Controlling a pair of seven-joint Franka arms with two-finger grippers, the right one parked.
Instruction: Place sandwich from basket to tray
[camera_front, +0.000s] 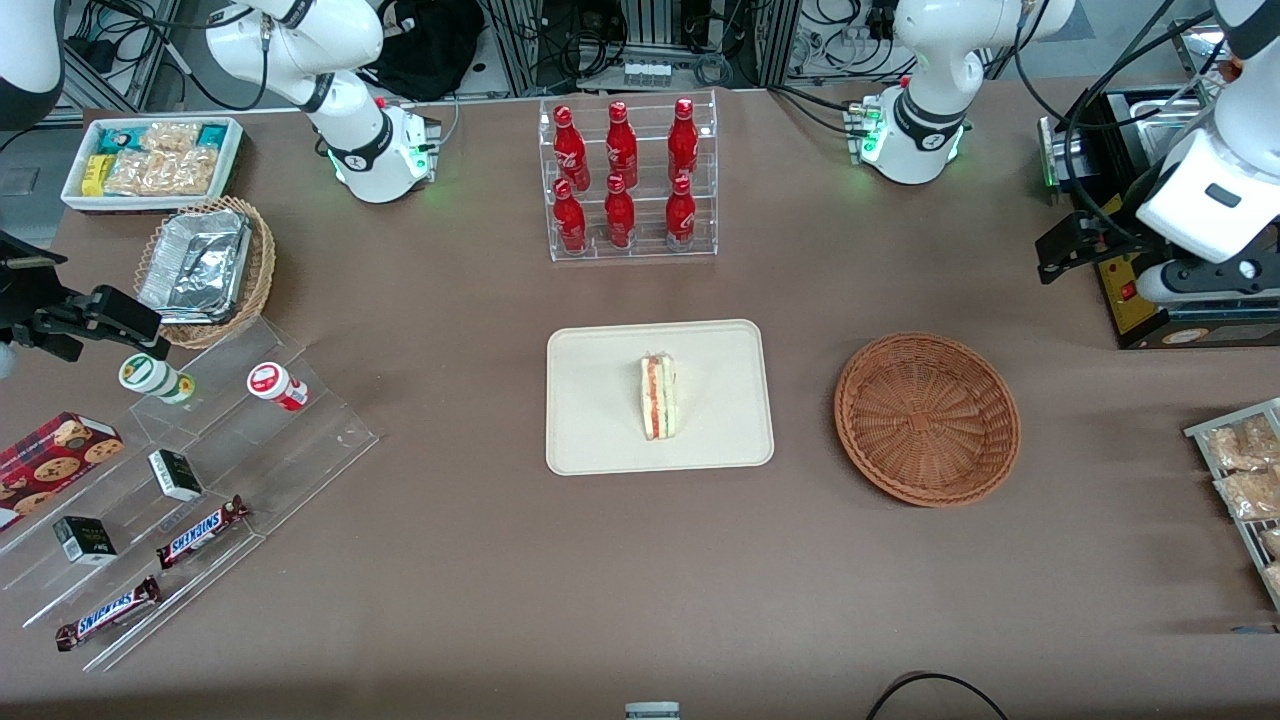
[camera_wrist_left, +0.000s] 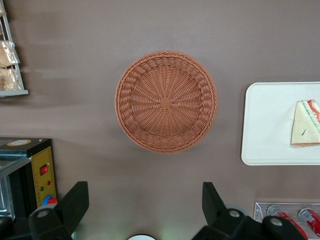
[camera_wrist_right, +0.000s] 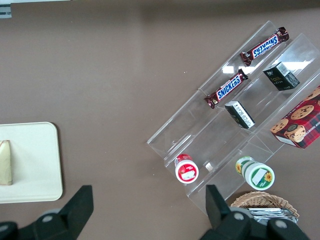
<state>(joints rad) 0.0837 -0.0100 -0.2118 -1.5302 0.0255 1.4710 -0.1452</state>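
The sandwich (camera_front: 658, 397) lies on the cream tray (camera_front: 600, 430) in the middle of the table, its red and green filling edge showing. It also shows on the tray (camera_wrist_left: 265, 125) in the left wrist view (camera_wrist_left: 306, 123). The reddish-brown wicker basket (camera_front: 927, 417) sits beside the tray toward the working arm's end and is empty (camera_wrist_left: 166, 101). My gripper (camera_front: 1060, 255) hangs raised above the table, farther from the front camera than the basket, toward the working arm's end. Its fingers are open with nothing between them (camera_wrist_left: 145, 197).
A black box with a yellow panel (camera_front: 1150, 300) stands under the working arm. A rack of red bottles (camera_front: 628, 180) stands farther back than the tray. Snack packets (camera_front: 1245, 470) lie at the working arm's end. Acrylic steps with snacks (camera_front: 180, 480) and a foil-tray basket (camera_front: 205, 268) are at the parked arm's end.
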